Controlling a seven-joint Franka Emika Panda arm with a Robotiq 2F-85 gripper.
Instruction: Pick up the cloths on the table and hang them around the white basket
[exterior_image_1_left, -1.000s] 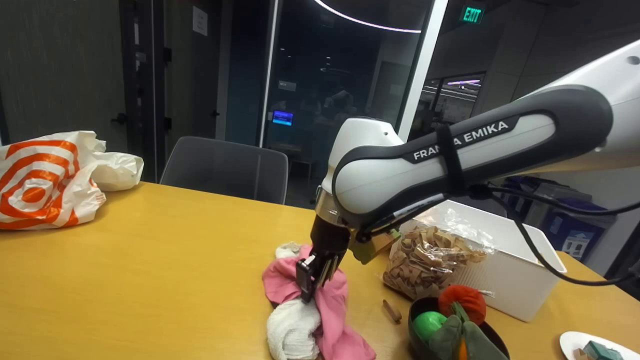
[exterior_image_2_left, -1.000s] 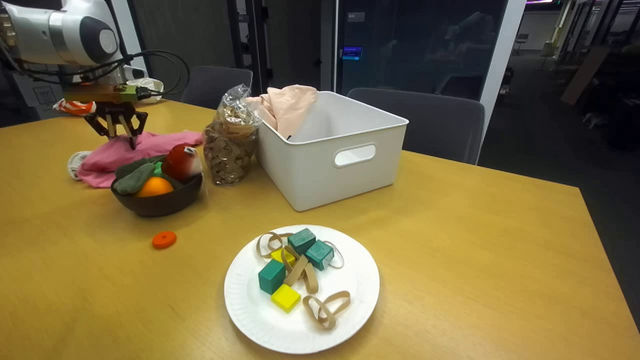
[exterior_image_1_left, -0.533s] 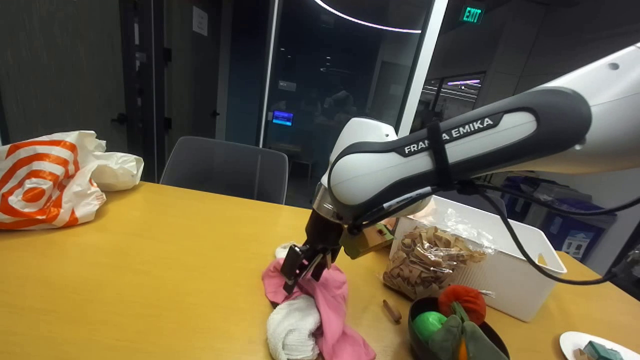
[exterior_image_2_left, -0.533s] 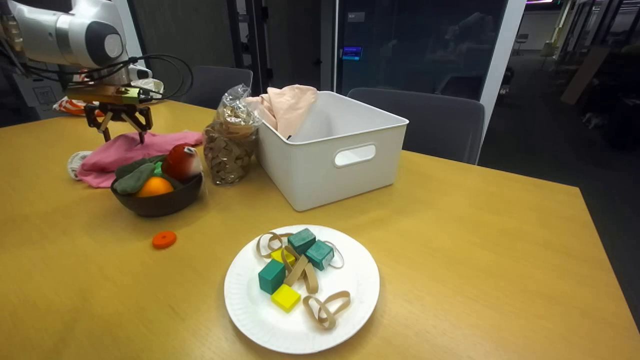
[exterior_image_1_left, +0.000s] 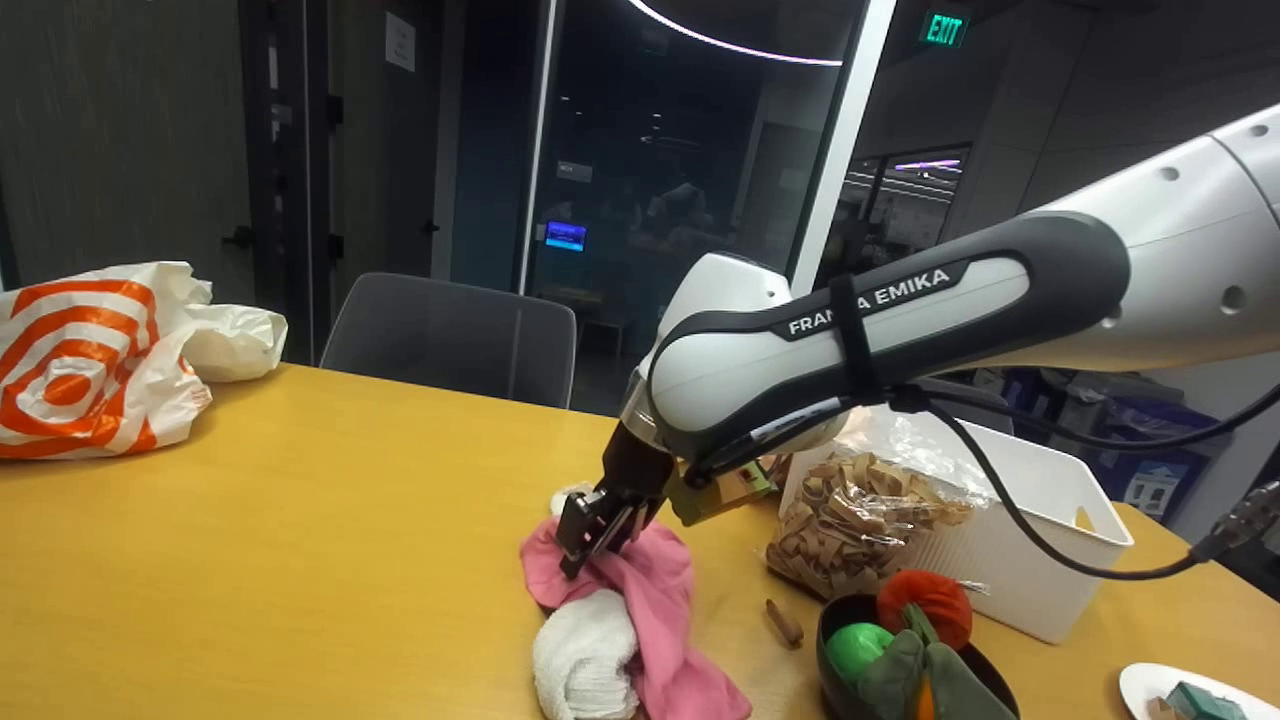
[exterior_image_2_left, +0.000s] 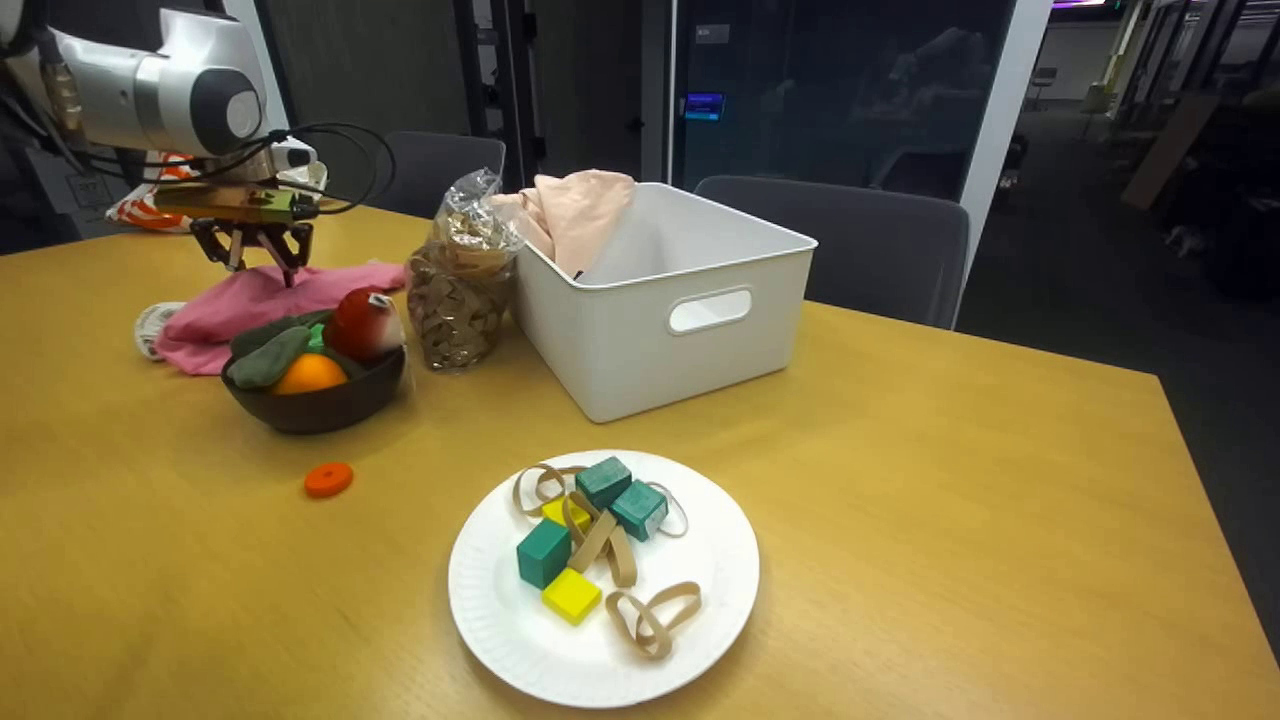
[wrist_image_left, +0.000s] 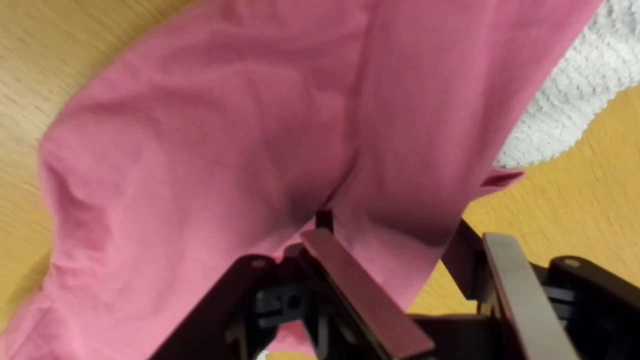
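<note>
Just changed: over the last second the gripper (wrist_image_left: 391, 236) has slid toward the upper left of an exterior view, away from the white cloth (exterior_image_1_left: 585, 655), and its fingers (wrist_image_left: 367, 295) look spread somewhat wider.
Jaws: apart, with a fold of the pink cloth (exterior_image_1_left: 660, 590) between them; no firm pinch shows.
Wrist view: the finger near bottom centre presses into the pink fabric; the one at lower right stands at its edge, over the table (wrist_image_left: 590, 200).
Pink cloth: lying on the table, its left edge nudged barely leftward; not lifted.
White cloth: lower middle of an exterior view, against the pink one and seemingly partly under it.
White basket (exterior_image_2_left: 680, 360): centre of an exterior view, a peach cloth (exterior_image_2_left: 580, 215) at the upper left of its rim; one hang looks done.
Bag of brown strips (exterior_image_2_left: 458, 300): between pink cloth and basket, a likely snag during the carry.
Meaning: probably lining up a grasp; closing on the fold should come next. A shallow bite could slip or drag the white cloth along.
</note>
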